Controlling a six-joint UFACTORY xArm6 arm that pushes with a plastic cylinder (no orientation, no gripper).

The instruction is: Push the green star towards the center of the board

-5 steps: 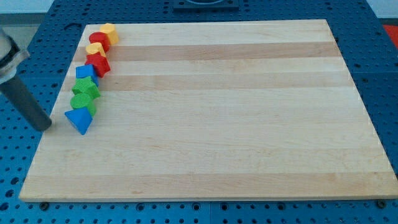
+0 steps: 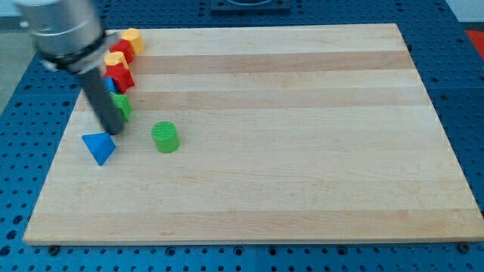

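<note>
my tip [image 2: 110, 133]: touching the blue triangle's [image 2: 99, 146] upper edge | green star [image 2: 121, 106]: left edge column, just behind the rod, partly hidden | green cylinder [image 2: 165, 137]: apart, right of tip | pincer: none fitted, rod only

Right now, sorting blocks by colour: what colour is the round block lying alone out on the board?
Green; the cylinder shows clearly in the camera view.

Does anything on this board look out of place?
Yes: the green cylinder sits alone, apart from the line of blocks along the board's left edge. My tip is down in that line, beside the green star and just above the blue triangle. Nothing looks damaged.
</note>
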